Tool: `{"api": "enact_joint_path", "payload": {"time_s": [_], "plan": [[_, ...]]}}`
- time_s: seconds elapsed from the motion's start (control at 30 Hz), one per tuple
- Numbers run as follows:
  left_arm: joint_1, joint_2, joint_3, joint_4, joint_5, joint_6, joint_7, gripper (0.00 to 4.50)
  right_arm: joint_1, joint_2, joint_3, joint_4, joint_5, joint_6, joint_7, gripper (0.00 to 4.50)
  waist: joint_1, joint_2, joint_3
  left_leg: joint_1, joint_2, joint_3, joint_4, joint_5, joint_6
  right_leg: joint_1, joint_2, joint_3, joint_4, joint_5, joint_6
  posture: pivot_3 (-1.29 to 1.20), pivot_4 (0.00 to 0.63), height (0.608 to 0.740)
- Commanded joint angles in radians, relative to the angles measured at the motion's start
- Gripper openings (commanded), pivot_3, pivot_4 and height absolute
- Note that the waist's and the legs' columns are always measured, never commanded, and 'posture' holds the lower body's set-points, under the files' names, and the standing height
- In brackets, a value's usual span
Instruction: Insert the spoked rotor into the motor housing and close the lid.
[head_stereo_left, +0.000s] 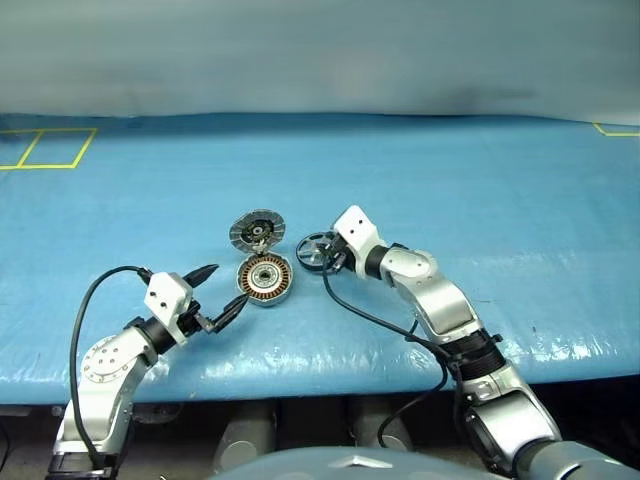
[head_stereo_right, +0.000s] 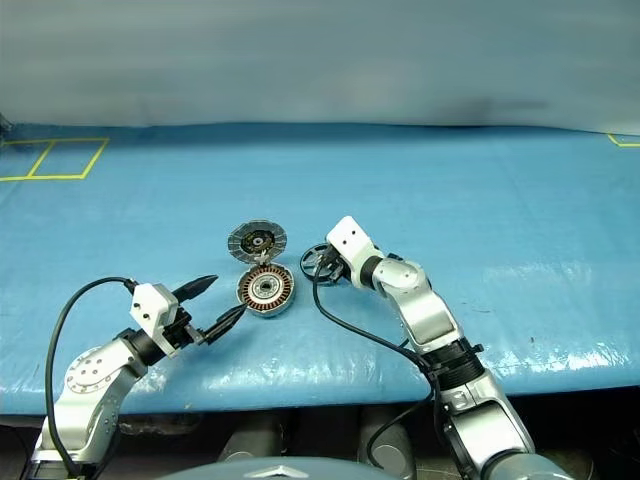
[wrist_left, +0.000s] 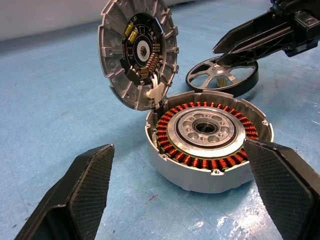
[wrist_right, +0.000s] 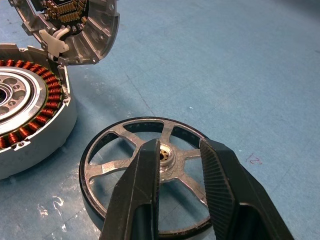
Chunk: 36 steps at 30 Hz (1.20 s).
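Note:
The motor housing (head_stereo_left: 265, 279) stands on the blue table with its copper winding ring exposed. Its lid (head_stereo_left: 257, 229) is hinged at the far edge and stands raised, ribbed inner face toward me. The spoked rotor (head_stereo_left: 316, 250) lies flat on the table just right of the housing, apart from it. My right gripper (wrist_right: 180, 145) hovers over the rotor, fingers a little apart on either side of the central hub, gripping nothing. My left gripper (head_stereo_left: 222, 290) is open wide at the housing's near left side, its fingers (wrist_left: 92, 180) both just short of the housing (wrist_left: 210, 135) without touching.
Yellow tape lines (head_stereo_left: 50, 148) mark the table's far left corner. The table's front edge (head_stereo_left: 300, 385) runs close below both arms. A black cable (head_stereo_left: 370, 320) hangs along the right arm.

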Motion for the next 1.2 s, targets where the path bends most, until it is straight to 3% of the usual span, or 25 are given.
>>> {"api": "enact_joint_path", "payload": {"time_s": [0.03,0.73,0.9,1.2], "plan": [[0.009,-0.002,0.006,-0.005,-0.001,-0.016,0.002,4.50,0.018,-0.011,0.006,-0.042,-0.004,0.025,0.013,1.21,0.000,0.000,0.000,0.000,0.000,0.000,0.000,0.000,0.000,0.000,0.000,0.000,0.000,0.000,0.000,0.00,0.150,0.740],[0.012,0.003,0.003,-0.002,0.010,-0.015,0.015,4.50,0.125,-0.080,-0.032,-0.162,0.043,0.105,0.054,1.21,0.003,0.000,0.000,0.000,0.000,0.000,0.000,0.000,0.001,0.003,0.000,-0.001,-0.005,0.001,0.001,0.00,0.150,0.740],[0.003,0.003,0.001,0.004,0.015,-0.013,0.017,4.50,0.129,-0.072,-0.033,-0.172,0.058,0.114,0.052,2.71,0.003,0.000,0.000,0.000,0.000,0.000,-0.001,-0.001,0.002,0.004,0.000,-0.001,-0.008,0.002,0.003,0.00,0.150,0.740],[0.007,0.005,0.003,0.006,0.021,-0.014,0.022,4.50,0.134,-0.086,-0.030,-0.185,0.068,0.130,0.058,2.71,0.003,0.000,0.000,-0.002,0.000,0.000,-0.001,-0.001,0.002,0.003,0.000,-0.001,-0.010,0.002,0.004,0.00,0.150,0.740]]}}
